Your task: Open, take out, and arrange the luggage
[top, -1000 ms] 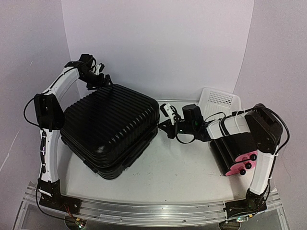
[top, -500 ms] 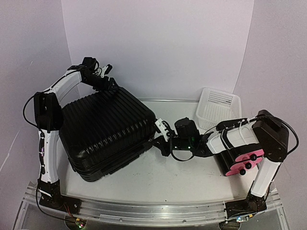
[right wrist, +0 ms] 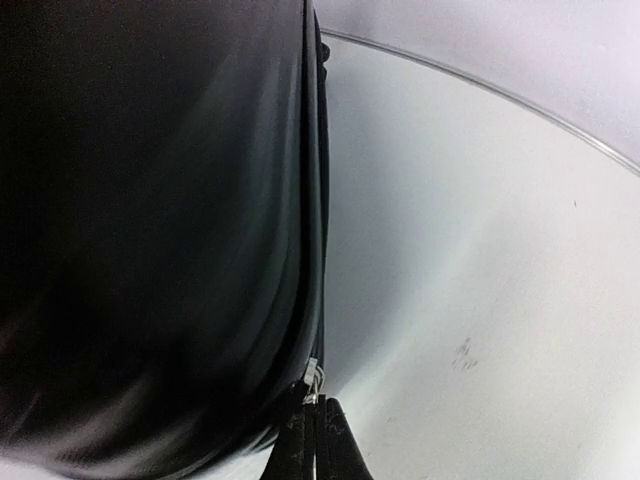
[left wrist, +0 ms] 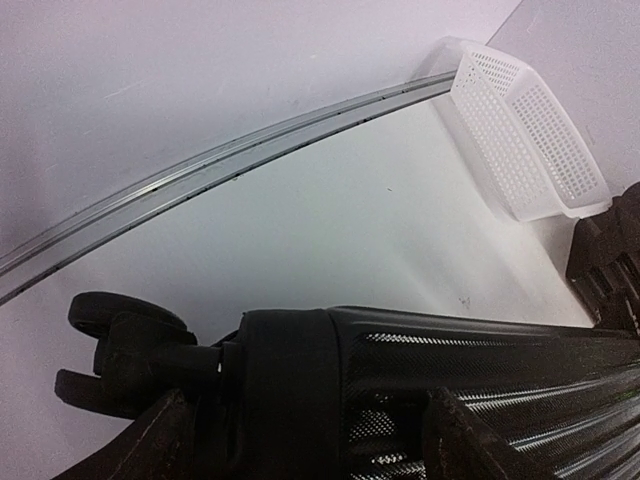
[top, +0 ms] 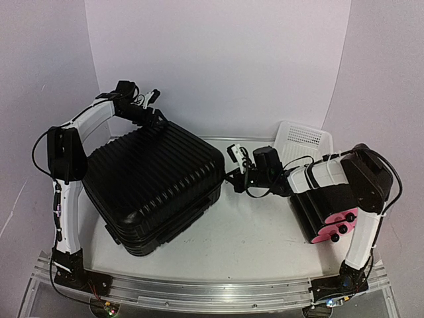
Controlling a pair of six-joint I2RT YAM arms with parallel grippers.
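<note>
The luggage, a big black ribbed suitcase, lies flat and closed on the left half of the table. My left gripper is at its far corner, by a small wheel. Its jaws stand wide and its dark fingers straddle the corner trim; whether they touch it I cannot tell. My right gripper is at the suitcase's right side. Its fingertips are pinched shut on the silver zipper pull along the zip seam.
A white mesh basket stands at the back right. A black box with pink drawer fronts sits under my right arm at the right. The table's metal rim runs behind the suitcase.
The suitcase swung left and then back right over the second. My right gripper dipped toward the near left, then returned up and right. My left gripper shifted right and its jaws narrowed slightly.
</note>
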